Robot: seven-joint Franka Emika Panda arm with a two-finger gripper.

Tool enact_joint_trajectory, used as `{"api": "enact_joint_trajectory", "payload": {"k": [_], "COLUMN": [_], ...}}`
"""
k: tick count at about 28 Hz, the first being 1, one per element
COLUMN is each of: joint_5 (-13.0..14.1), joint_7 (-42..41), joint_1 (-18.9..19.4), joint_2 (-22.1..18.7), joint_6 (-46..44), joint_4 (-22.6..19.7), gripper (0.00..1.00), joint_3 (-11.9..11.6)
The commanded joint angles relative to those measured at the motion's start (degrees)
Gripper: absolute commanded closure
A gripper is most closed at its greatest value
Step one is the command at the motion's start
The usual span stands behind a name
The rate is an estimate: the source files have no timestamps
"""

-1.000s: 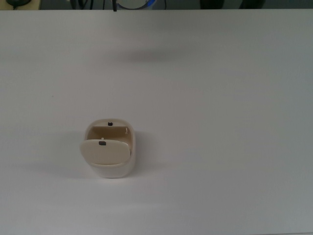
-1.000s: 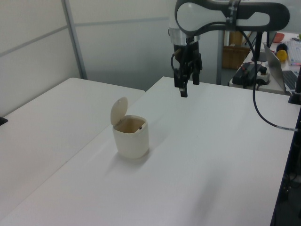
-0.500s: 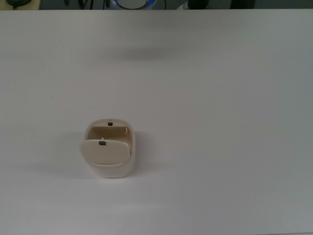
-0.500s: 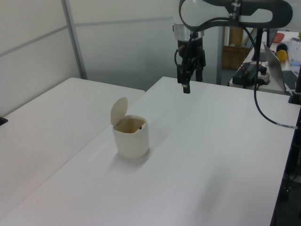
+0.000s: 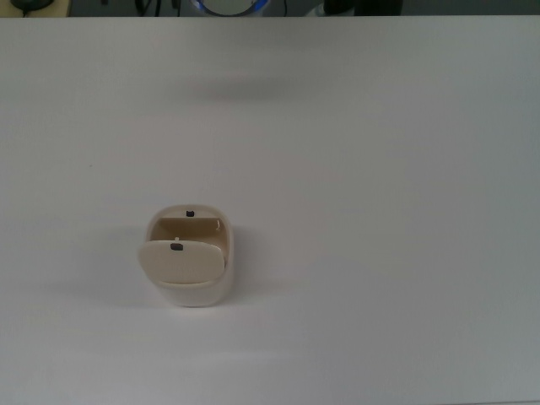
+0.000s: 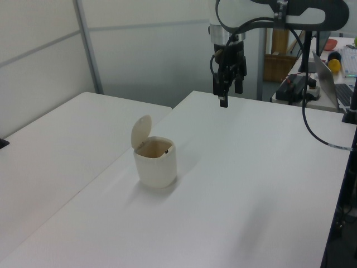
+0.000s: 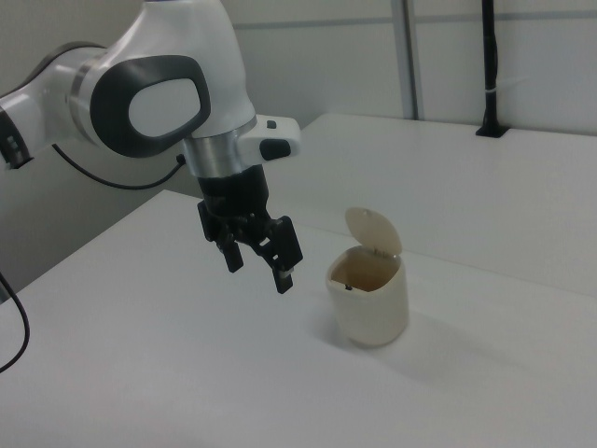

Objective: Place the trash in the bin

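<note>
bin: small cream bin (image 6: 155,163) sitting upright on the white table (image 6: 251,184), flap lid (image 6: 140,130) swung up and standing open, tan inside visible from the top view (image 5: 189,253) and the right view (image 7: 369,292).
trash: can't spot any loose scrap on the table in any view. There's a tiny dark speck at the bin's inner rim in the left view, can't say what it is, so whether the trash is inside I honestly can't tell.
stuff around the bin: second white table (image 6: 50,151) on the left view's left of the bin, with a narrow seam between the two tabletops. Behind the far table edge, well away from the bin, there's a laptop (image 6: 334,84) and some cluttered desk gear. A black cable (image 6: 312,128) hangs from the arm down past the table's edge.
in the way: nothing between the bin and the arm, just bare tabletop.
arm: white and black Panda arm (image 7: 159,93) with the wrist pointing down, hanging in the air well apart from the bin, above the far part of the table.
gripper: gripper (image 6: 225,96) (image 7: 266,254) has its fingers spread apart with nothing between them, not touching the table or the bin.
</note>
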Motion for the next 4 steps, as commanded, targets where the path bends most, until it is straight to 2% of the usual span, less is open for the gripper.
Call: {"api": "enact_joint_trajectory", "payload": {"k": [1,4], "joint_5": [1.31,1.31], "joint_7": [-1.46,-1.46], "joint_1": [0.06,0.06], "joint_2": [-0.71,-0.62], "joint_6": [-0.74,-0.74], "joint_4": [0.33,0.51], "gripper": [0.00,0.00], "joint_3": [-0.94,-0.94]}}
